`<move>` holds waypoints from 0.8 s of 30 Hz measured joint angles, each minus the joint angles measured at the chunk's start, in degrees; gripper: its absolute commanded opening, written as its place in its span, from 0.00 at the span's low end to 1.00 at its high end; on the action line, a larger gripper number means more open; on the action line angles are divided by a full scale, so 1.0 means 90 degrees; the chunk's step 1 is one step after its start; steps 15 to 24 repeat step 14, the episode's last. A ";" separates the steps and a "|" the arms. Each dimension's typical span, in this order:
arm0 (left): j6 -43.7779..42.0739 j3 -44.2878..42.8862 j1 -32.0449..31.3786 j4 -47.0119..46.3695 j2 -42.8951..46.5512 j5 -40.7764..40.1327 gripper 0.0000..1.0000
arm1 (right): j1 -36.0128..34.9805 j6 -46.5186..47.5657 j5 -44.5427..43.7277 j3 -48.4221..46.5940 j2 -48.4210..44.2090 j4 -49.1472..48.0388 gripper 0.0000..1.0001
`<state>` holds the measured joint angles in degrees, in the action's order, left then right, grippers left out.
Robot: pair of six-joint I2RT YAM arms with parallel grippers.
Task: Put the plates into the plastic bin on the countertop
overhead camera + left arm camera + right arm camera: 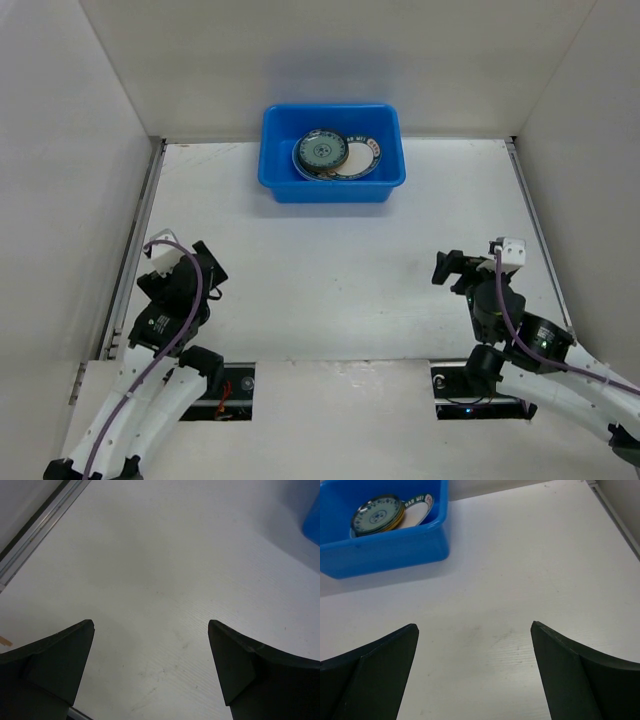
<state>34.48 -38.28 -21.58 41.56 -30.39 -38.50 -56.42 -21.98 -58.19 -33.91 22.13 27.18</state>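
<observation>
Plates sat stacked inside the blue plastic bin, far middle of the tabletop. Small teal-green patterned plate was on top at left, white plate with printed rim poked out from under it at right. No plates were loose on the tabletop, so the task looked done or close to it. Plates were likely rigid, glazed, slick and breakable. Best hold would be the rim, one finger over and one under. Left pincer: jaws fully apart, holding nothing, over bare tabletop near the side rail. Right pincer: jaws wide apart, empty, aimed toward the bin and well short of it.
</observation>
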 measured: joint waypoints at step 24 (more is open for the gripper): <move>0.0109 -0.0146 -0.0260 0.0272 0.0044 -0.0461 1.00 | 0.0114 0.0306 0.0165 0.0236 -0.0066 -0.0512 1.00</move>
